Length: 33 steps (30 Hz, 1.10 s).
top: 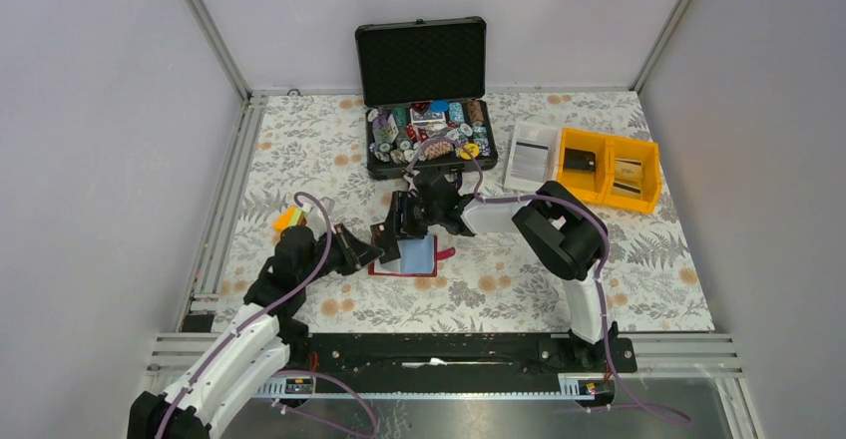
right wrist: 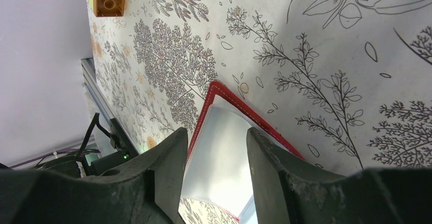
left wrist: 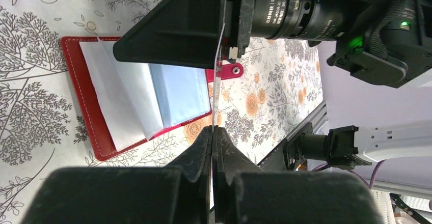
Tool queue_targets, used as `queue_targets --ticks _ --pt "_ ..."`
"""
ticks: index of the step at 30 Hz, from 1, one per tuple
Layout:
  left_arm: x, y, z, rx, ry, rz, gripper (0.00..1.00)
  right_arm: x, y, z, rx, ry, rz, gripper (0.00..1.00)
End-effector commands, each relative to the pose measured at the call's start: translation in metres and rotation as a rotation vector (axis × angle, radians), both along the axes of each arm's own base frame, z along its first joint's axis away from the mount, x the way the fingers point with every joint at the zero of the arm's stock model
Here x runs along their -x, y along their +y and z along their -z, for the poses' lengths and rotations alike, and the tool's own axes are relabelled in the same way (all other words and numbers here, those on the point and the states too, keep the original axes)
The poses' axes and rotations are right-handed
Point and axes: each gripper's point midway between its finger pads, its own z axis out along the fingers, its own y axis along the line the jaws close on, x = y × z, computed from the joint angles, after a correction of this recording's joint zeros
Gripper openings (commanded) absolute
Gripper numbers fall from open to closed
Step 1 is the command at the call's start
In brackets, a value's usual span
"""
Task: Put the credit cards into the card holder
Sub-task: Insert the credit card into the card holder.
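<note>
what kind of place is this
Probably a robot test booth: plain walls on a metal frame, left arm and right arm bolted at the table edge, a chip case and yellow bin as props.

Left pincer [left wrist: 213,132] clamping edge-on credit card [left wrist: 217,81], red card holder [left wrist: 97,127] open

- White-shelled left arm [top: 224,359] with black joints and a purple cable [top: 311,198].
- White-and-black right arm [top: 589,304], purple cable too, small green light [left wrist: 405,24] near its wrist.
- Matte black, scuffed, wedge-shaped fingers [right wrist: 168,183] on the right end effector [right wrist: 215,135].
</note>
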Motion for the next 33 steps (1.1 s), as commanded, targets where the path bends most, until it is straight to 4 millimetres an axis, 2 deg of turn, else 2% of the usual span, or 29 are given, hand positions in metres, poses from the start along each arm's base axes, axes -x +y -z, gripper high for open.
queue_targets --ticks 1,8,13,20,24,29,33 --pt "-0.006 -0.001 0.005 0.004 0.014 -0.011 0.00 -0.004 0.009 -0.001 0.005 -0.010 0.004 0.54" --pt "-0.012 0.002 0.033 -0.091 0.127 -0.023 0.00 -0.008 0.009 -0.009 0.004 -0.030 0.008 0.54" --pt "-0.017 0.004 0.045 -0.135 0.163 -0.028 0.00 -0.010 0.009 -0.015 0.007 -0.047 0.013 0.55" --pt "-0.025 0.008 0.052 -0.179 0.177 -0.047 0.00 -0.015 0.010 -0.032 0.001 -0.084 0.011 0.57" --pt "-0.031 -0.001 0.043 -0.148 0.139 -0.016 0.00 -0.015 0.005 -0.043 0.008 -0.117 0.007 0.61" --pt "-0.036 -0.009 0.035 -0.124 0.109 0.024 0.00 -0.018 -0.013 -0.060 0.024 -0.151 0.038 0.71" --pt "-0.036 -0.015 0.035 -0.106 0.116 0.058 0.00 -0.018 -0.043 -0.060 0.092 -0.173 0.074 0.75"
